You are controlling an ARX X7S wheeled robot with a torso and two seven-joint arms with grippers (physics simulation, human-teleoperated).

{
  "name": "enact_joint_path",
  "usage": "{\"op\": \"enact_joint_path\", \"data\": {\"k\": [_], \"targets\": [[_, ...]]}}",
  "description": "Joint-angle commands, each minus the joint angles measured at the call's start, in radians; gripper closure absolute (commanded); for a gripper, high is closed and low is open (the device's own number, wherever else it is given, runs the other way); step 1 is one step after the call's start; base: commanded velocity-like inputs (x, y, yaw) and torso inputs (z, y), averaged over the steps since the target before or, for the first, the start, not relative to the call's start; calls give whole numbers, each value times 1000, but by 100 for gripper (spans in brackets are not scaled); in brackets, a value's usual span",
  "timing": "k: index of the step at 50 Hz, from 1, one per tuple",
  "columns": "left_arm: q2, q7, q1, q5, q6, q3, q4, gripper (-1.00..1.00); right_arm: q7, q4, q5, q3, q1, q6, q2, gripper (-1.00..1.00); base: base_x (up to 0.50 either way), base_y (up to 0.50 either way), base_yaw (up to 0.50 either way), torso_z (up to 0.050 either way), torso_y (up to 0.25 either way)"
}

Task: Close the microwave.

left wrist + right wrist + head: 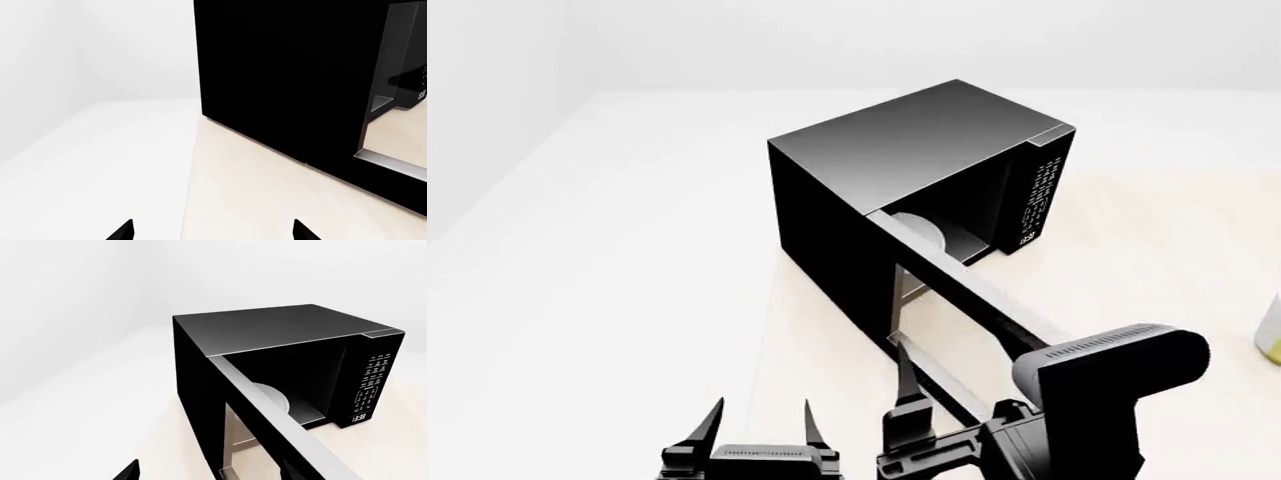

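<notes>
The black microwave [908, 140] stands on the beige tabletop with its door [961, 285] swung wide open toward me. A white plate [924, 232] lies inside, and the keypad panel [1038, 195] is on its right. My left gripper [761, 425] is open and empty, low and left of the door; in its wrist view the left gripper [213, 231] faces the microwave's black side [280, 75]. My right gripper [928, 420] is open at the door's free end. In the right wrist view the door's top edge [267, 410] runs toward the right gripper [210, 472], whose far finger is lost against the dark door.
The beige tabletop [827, 380] ends in a straight edge on the left, with a white surface [601, 280] beyond it. A yellow-green object [1270, 330] shows at the far right edge. White walls stand behind.
</notes>
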Motion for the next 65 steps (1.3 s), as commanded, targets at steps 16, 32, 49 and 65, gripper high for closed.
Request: {"op": "enact_joint_path", "data": {"k": [16, 32, 49, 65], "targets": [[0, 0, 0, 0, 0, 0, 0, -100, -35, 113, -35, -29, -58, -7, -17, -100, 0, 0, 0, 0, 0], [0, 0, 0, 0, 0, 0, 0, -100, -58, 172, -51, -42, -82, -7, -27, -100, 0, 0, 0, 0, 0], [0, 0, 0, 0, 0, 0, 0, -100, -75, 229, -53, -48, -94, -3, -40, -100, 0, 0, 0, 0, 0], [0, 0, 0, 0, 0, 0, 0, -100, -106, 311, -55, -46, -108, -14, -47, -100, 0, 0, 0, -1, 0]]}}
